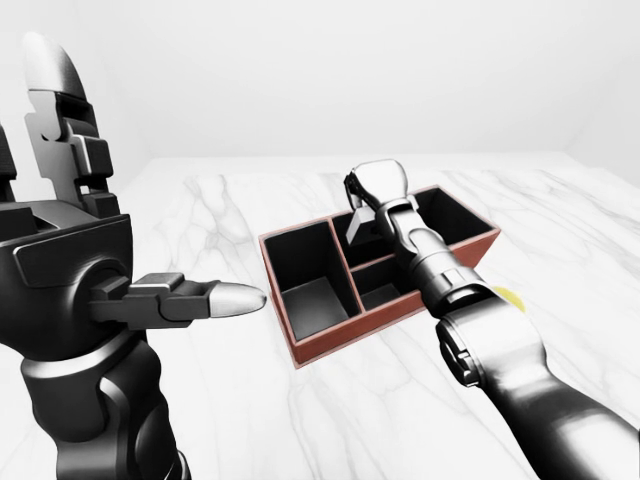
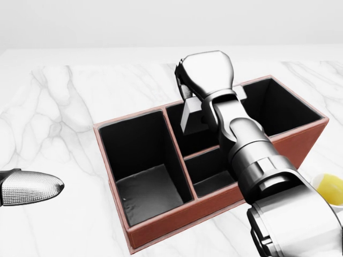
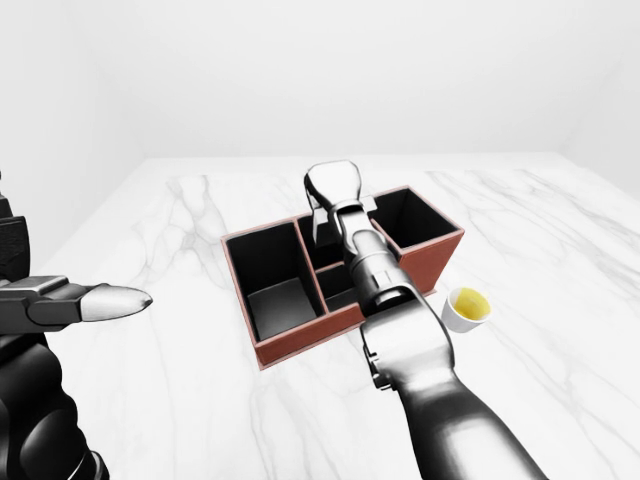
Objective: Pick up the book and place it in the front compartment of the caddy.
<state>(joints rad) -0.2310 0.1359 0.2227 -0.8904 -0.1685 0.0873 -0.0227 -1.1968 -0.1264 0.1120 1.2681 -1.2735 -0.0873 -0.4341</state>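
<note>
The left hand (image 1: 120, 290) stands raised at the left of the left-eye view, a dark jointed block with its fingers apart: one silver-tipped finger (image 1: 225, 298) points sideways toward the caddy and another rises straight up, touching nothing.

Past it, the white counter (image 2: 59, 118) is smooth marble crossed by thin grey veins. A small white cup (image 3: 465, 308) with yellow inside sits on the marble just beside the caddy's right end.

The caddy (image 2: 177, 217) is a rectangular box with reddish-brown walls and a black lining, lying at an angle on the counter. In the head view it has a large compartment at the left, a small one at bottom centre, one above that, and another large one at the right. The left and small compartments show only their bare dark floors.

The right arm, glossy grey metal, reaches over the caddy. The right hand (image 2: 201, 75) hangs above the upper-centre compartment, closed on the book (image 2: 191, 115), a thin, flat, pale grey slab held upright with its lower edge down inside that compartment.
</note>
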